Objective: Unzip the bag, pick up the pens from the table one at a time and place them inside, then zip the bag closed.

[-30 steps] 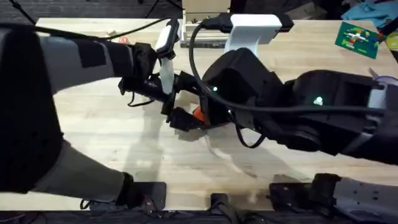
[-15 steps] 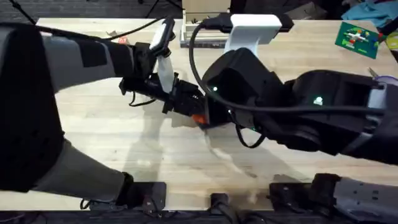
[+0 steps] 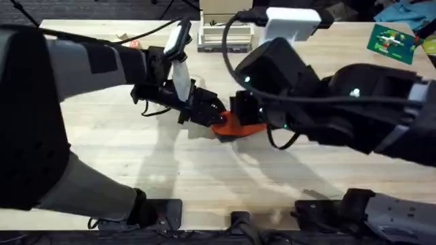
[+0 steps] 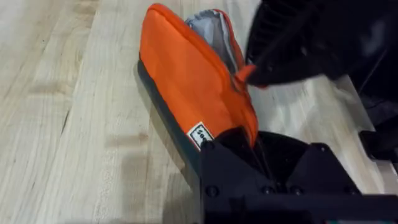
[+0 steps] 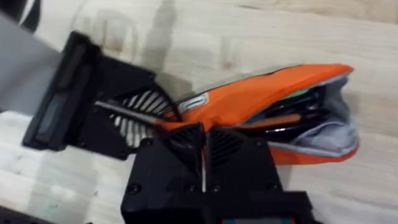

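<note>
Left jaws (image 4: 261,163) are clamping the near end of the bag (image 4: 186,81), lying mid-desk (image 3: 136,163); right jaws (image 5: 202,140) are pinching its zipper pull. Pens (image 5: 286,115) are lying inside the gaping mouth, so the closing step looks underway, needing a steady pull along the zipper

Beyond the pale plank tabletop (image 3: 136,156), a dark floor (image 3: 102,8) under even light.

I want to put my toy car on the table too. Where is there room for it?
There's bare table on the near side, between the orange bag and the arm bases, and more at the far right, before the green card. The middle is crowded: the left gripper and right gripper meet at the bag.
</note>
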`<action>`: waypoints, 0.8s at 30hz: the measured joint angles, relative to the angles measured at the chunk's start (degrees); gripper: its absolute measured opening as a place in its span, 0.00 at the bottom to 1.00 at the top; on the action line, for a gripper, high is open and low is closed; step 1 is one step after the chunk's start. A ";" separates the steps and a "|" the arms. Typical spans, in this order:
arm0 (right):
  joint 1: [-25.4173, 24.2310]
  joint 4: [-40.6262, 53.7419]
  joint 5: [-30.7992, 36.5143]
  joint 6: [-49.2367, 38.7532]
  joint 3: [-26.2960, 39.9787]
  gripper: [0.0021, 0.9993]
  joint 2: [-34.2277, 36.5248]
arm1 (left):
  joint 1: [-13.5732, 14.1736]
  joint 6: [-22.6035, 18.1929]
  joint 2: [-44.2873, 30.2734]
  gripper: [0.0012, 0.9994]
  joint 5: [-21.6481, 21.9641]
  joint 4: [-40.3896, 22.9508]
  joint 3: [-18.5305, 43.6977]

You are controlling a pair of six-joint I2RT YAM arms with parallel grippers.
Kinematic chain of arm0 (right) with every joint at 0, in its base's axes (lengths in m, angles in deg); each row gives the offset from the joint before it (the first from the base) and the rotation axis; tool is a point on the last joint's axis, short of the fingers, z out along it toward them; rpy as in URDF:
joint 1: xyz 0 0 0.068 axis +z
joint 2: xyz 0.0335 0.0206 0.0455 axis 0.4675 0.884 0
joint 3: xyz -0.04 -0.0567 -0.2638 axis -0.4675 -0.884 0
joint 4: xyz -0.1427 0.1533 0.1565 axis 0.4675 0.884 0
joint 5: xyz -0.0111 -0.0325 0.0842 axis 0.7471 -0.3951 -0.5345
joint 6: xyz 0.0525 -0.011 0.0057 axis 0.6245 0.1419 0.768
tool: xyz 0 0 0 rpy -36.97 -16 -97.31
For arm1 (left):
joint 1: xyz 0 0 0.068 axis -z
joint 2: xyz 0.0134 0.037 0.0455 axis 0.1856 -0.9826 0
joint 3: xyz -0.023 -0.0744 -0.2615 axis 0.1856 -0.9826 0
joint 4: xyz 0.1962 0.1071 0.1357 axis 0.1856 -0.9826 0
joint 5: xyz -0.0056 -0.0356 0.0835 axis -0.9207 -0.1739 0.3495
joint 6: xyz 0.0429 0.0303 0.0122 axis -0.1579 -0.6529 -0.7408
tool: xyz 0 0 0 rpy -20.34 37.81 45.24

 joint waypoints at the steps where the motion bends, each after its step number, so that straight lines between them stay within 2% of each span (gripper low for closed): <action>1: -0.87 0.03 -0.25 -0.60 0.00 0.03 0.00 | 0.00 0.00 0.00 0.04 -0.02 0.12 0.00; 12: -10.24 0.64 -5.77 -6.14 0.00 0.03 0.00 | 0.00 -0.01 0.00 0.04 -0.24 0.63 0.02; 17: -16.84 2.30 -9.28 -7.57 0.00 0.03 0.00 | 0.00 0.00 0.00 0.04 -0.19 0.57 0.00; 24: -26.09 4.28 -9.95 -9.64 0.00 0.03 0.63 | 0.00 0.00 0.00 0.04 -0.15 0.17 0.00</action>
